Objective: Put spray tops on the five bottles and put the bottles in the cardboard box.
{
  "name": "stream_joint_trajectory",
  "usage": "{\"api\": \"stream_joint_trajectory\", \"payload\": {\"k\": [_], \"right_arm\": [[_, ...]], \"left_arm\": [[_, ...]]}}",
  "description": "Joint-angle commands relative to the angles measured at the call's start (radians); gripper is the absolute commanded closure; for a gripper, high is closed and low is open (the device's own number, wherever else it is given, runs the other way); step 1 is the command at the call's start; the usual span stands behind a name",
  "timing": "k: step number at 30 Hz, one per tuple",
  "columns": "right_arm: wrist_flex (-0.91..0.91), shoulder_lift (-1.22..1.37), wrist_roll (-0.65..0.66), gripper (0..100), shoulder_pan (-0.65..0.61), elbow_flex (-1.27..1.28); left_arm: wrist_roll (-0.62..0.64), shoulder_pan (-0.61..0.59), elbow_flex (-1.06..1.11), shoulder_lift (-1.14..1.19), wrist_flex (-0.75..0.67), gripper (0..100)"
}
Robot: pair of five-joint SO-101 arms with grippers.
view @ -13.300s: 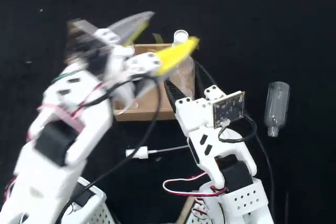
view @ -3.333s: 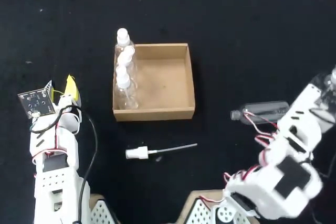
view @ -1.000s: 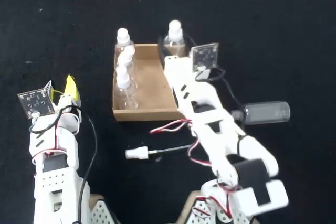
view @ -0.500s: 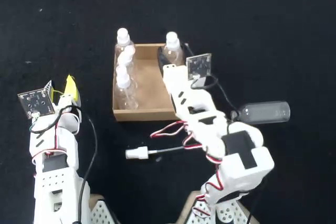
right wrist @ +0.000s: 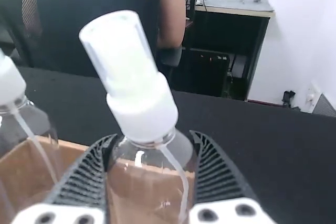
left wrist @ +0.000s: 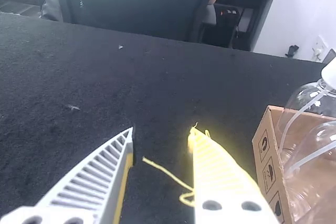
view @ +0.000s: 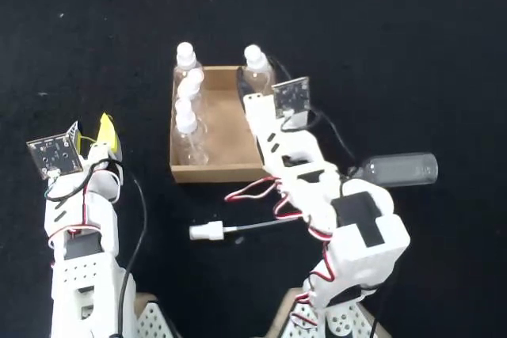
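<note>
Right wrist view: right claw (right wrist: 155, 137) is closed snug on the shoulder of a clear bottle (right wrist: 147, 182), both fingers against the plastic. That bottle is upright with a white top (right wrist: 131, 77) fitted, dip tube visible running down inside. High view puts it at the far side of the box (view: 214, 172), near the right corner; can't tell whether its base sits on the box floor or above it. Box is plain brown cardboard, open on top, on the black worktop (view: 396, 53). Three bottles (view: 184, 120) stand in a row along the box wall nearest the left arm, all clear plastic with white tops, packed close. Printing: left wrist view shows small black pictograms (left wrist: 268, 169) on the box's outer side, too small to make out. Loose bottle (view: 400, 169) lies on its side on the worktop, well apart from the box on the right arm's side, bare neck pointing toward the box. Loose top (view: 210, 232) lies on the worktop just in front of the box's near wall, thin tube trailing toward the right arm's base. Left claw (left wrist: 160, 132) is mostly shut, nothing in it, low over the worktop near the box. One finger is yellow, the other pale grey, and a yellow thread (left wrist: 168, 174) hangs off the yellow one.
</note>
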Motion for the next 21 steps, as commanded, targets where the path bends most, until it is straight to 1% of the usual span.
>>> {"api": "stream_joint_trajectory", "payload": {"k": [1, 11, 15, 21], "right_arm": [[-0.032, -0.004, 0.018, 98.7, 0.006, -0.048], [-0.023, -0.002, 0.015, 98.7, 0.008, -0.044], [-0.023, -0.002, -0.069, 98.7, 0.008, -0.025], [-0.023, -0.002, -0.074, 98.7, 0.008, -0.024]], "left_arm": [[0.003, -0.002, -0.015, -0.011, -0.023, 90], [0.003, -0.002, -0.015, -0.011, -0.023, 90], [0.003, -0.002, -0.015, -0.011, -0.023, 90], [0.003, -0.002, -0.015, -0.011, -0.023, 90]]}}
